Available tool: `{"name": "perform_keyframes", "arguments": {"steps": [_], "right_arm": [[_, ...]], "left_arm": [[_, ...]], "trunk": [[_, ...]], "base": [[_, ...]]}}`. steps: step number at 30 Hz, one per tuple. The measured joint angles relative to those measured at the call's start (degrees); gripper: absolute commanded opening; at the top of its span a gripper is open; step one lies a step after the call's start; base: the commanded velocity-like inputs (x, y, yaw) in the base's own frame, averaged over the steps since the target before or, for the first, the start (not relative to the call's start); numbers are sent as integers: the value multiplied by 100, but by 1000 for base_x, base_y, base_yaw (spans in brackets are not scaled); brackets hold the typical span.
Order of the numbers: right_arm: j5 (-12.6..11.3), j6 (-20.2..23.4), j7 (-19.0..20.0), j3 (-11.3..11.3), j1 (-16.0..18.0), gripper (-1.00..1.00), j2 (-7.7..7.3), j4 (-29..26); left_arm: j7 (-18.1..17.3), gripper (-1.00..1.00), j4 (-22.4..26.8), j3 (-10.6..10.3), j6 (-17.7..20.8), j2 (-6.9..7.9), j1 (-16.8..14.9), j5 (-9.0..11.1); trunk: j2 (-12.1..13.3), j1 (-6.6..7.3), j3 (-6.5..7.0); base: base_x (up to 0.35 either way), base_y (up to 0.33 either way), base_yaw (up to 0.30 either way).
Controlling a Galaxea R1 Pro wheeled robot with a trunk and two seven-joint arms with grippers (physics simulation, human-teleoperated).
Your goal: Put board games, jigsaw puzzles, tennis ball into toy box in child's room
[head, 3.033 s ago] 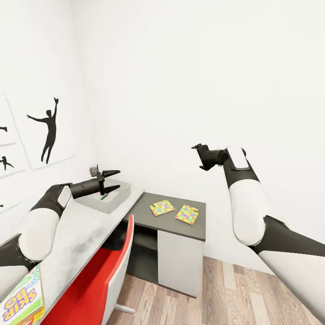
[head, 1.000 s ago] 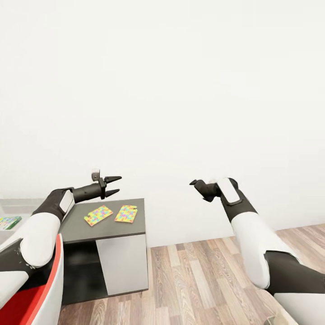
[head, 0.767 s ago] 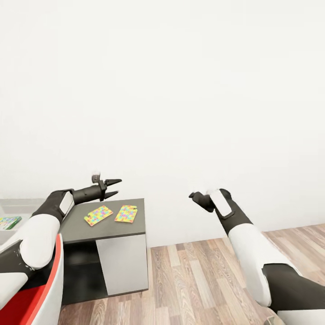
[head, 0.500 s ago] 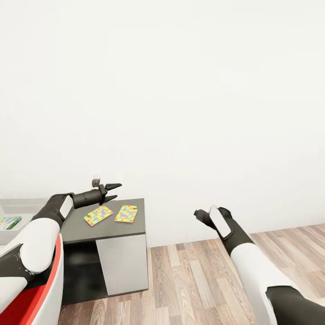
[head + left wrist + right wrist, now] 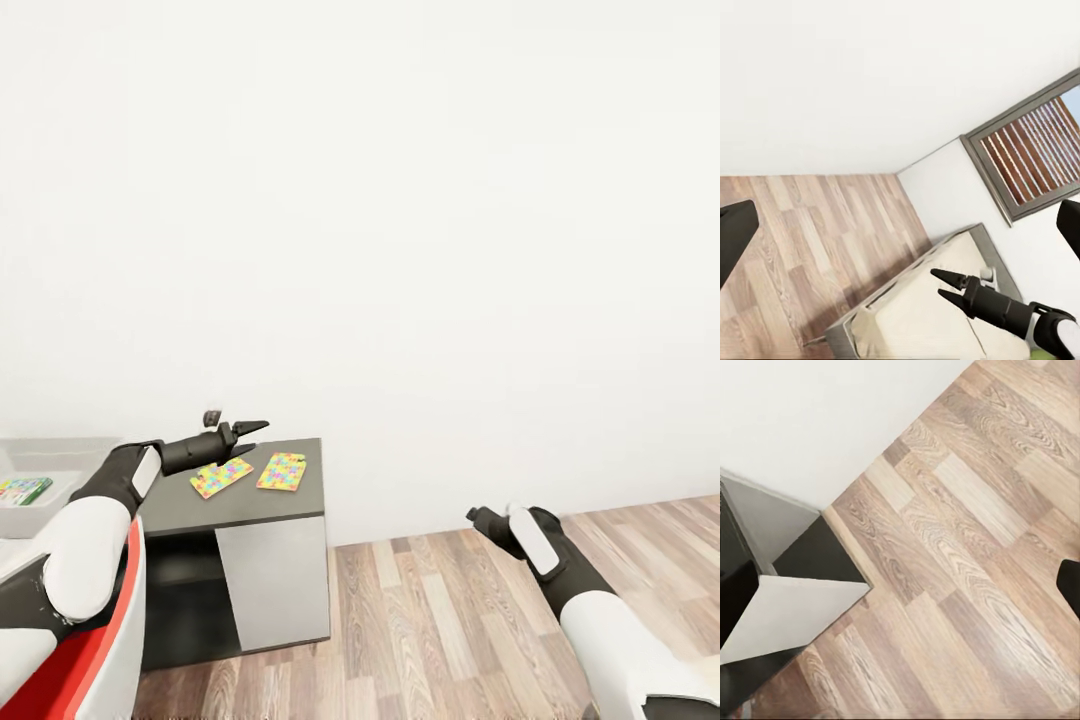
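Note:
Two jigsaw puzzles (image 5: pixel 221 477) (image 5: pixel 282 471) lie side by side on the dark grey cabinet top (image 5: pixel 270 505). My left gripper (image 5: pixel 252 432) hovers open and empty just above and behind the nearer puzzle. At the far left edge sits the light grey toy box (image 5: pixel 60 452) with a green-edged board game (image 5: pixel 22 490) inside it. My right gripper (image 5: pixel 478 517) hangs low over the wood floor, away from the cabinet; in the left wrist view the right gripper (image 5: pixel 937 283) shows its fingers apart and empty. The bed (image 5: pixel 915 319) with its beige mattress lies beyond it. The tennis ball is out of view.
A red and white chair (image 5: pixel 112 630) stands at the lower left beside my left arm. The cabinet's white side panel (image 5: pixel 270 585) faces the wood plank floor (image 5: pixel 430 620). A plain white wall is behind. A dark-framed window (image 5: pixel 1035 150) is above the bed.
The camera swung right over three seconds, taking the long desk out of view. In the last second my right arm dropped toward the floor; my left gripper sank slightly over the puzzles.

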State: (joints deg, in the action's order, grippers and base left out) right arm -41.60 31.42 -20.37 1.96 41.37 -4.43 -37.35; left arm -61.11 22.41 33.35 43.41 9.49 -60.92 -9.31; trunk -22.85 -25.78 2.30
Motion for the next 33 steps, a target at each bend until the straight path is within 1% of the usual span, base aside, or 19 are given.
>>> {"name": "perform_keyframes", "arguments": {"steps": [5,8,14,18,24,27,30,33], "right_arm": [[5,-1,193,-3,-66,100,-32,2],[4,4,235,-4,-96,100,-52,-3],[17,8,260,-4,-141,100,-65,-18],[42,4,257,-9,-147,100,-66,-19],[60,7,255,-5,-229,100,-84,-21],[62,8,255,-4,-324,100,-90,-26],[63,5,255,-8,-383,100,-89,-31],[65,0,255,-15,-400,100,-88,-34]], "left_arm": [[-6,100,6,-7,-140,-3,30,-59],[1,100,6,-13,-164,-4,42,-71],[3,100,4,-18,-244,-5,94,-77],[0,100,-1,-81,-386,-5,137,-82],[-10,100,-1,-155,-452,4,228,-86],[-27,100,4,-162,-458,31,282,-84],[-51,100,11,-169,-462,118,320,-78],[-51,100,13,-173,-463,160,337,-79]], "trunk": [[-2,1,0],[-1,1,0],[-2,2,-1],[-1,2,-9],[-1,2,-23],[-2,2,-30],[-2,2,-36],[-2,2,-43]], "base": [[-156,101,23],[-43,28,-148],[-12,8,-241],[-2,1,-271],[0,0,-276],[0,0,-277],[0,0,-277],[0,0,-277]]}}
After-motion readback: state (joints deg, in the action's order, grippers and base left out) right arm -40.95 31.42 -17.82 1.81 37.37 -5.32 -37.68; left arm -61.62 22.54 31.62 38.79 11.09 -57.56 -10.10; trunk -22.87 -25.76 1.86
